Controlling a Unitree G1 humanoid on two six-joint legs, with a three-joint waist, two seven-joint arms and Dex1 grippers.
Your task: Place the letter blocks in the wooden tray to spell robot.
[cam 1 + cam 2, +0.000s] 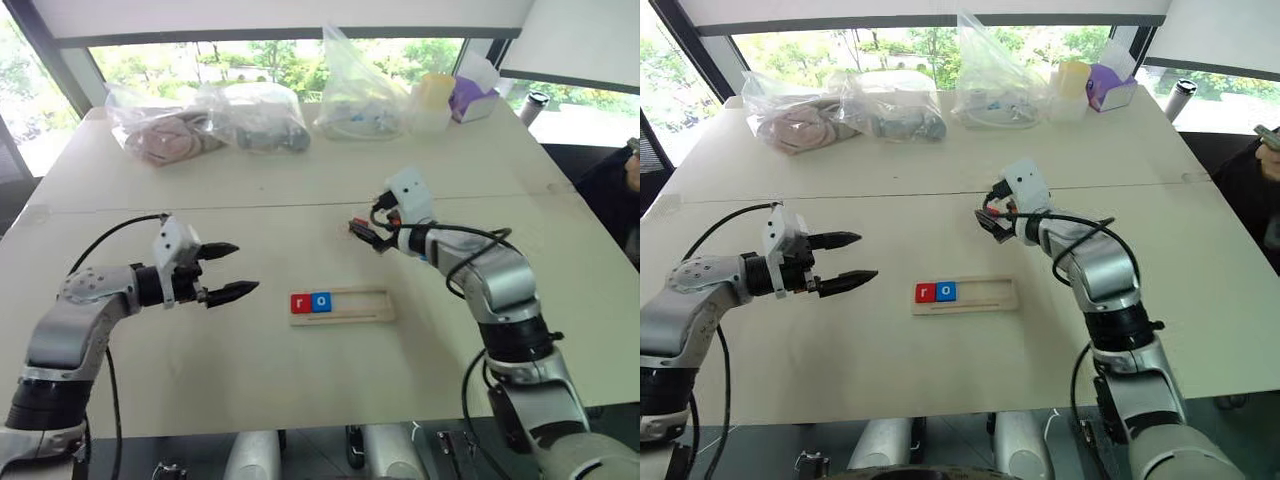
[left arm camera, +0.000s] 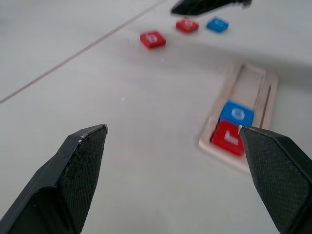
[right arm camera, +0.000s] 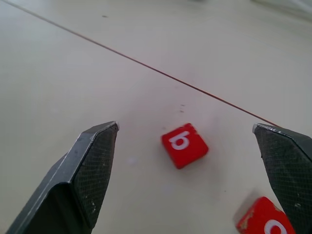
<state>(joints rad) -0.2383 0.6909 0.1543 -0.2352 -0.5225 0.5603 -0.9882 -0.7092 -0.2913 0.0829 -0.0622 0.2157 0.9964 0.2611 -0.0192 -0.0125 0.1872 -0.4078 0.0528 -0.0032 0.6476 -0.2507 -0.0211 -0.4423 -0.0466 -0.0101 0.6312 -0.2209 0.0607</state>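
Observation:
The wooden tray [image 1: 360, 305] lies across the middle of the table. A red r block [image 1: 301, 303] and a blue o block [image 1: 321, 301] sit side by side at its left end. Beyond the tray lie three loose letter blocks: a red b block [image 3: 185, 145], a second red block [image 3: 265, 219] and a blue block [image 2: 217, 24]. My right gripper [image 3: 185, 126] moves open above the table, short of the red b block, which lies beyond its fingertips. My left gripper [image 1: 247, 267] is open and empty, off the table to the left of the tray.
Several clear plastic bags [image 1: 255, 115] with items line the far edge of the table, beside a yellow-lidded container [image 1: 432, 100] and a purple box [image 1: 470, 98]. A seam [image 1: 250, 208] crosses the tabletop behind the blocks. A person's arm [image 1: 632, 160] is at the right edge.

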